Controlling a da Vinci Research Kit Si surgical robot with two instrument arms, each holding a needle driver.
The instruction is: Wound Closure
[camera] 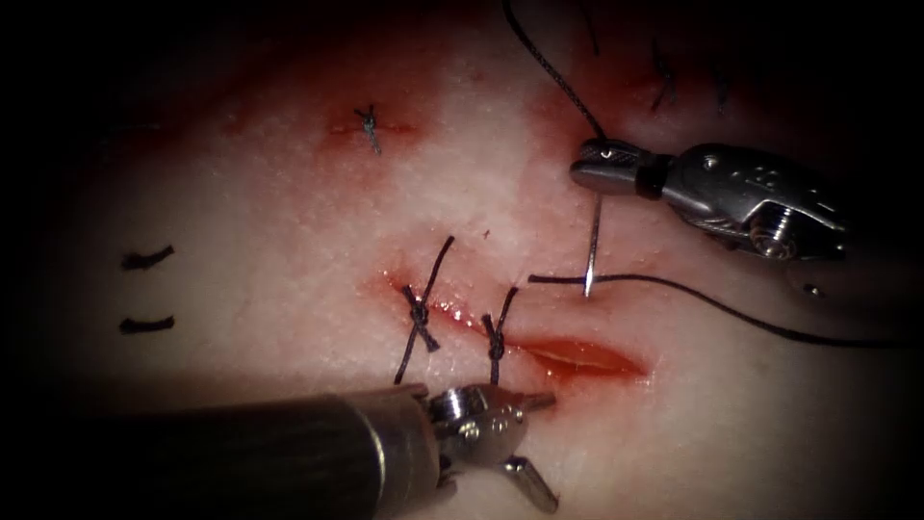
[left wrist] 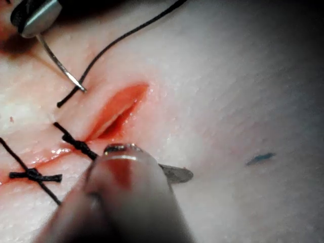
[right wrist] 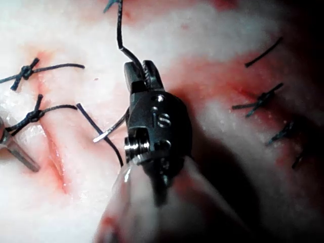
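Note:
The cut (camera: 577,356) gapes at its right end, with two tied stitches (camera: 419,313) (camera: 496,337) closing its left part. My right tool (camera: 589,166) is shut on the curved needle (camera: 594,236) near its tail. The needle hangs down, its tip touching the tissue just above the cut's open right end; I cannot tell if it has entered. Thread (camera: 549,67) runs up from the jaws, and another strand (camera: 712,303) lies across the tissue to the right. My left tool (camera: 551,448) stands open just below the cut, holding nothing. Its jaws show again up close at the left tool (left wrist: 157,162).
Red fluid lines the cut and the stitches. A small stitched cut (camera: 369,125) lies at the upper left, and more stitches (camera: 664,82) at the upper right. Two dark bits of thread sit on the tissue at the far left.

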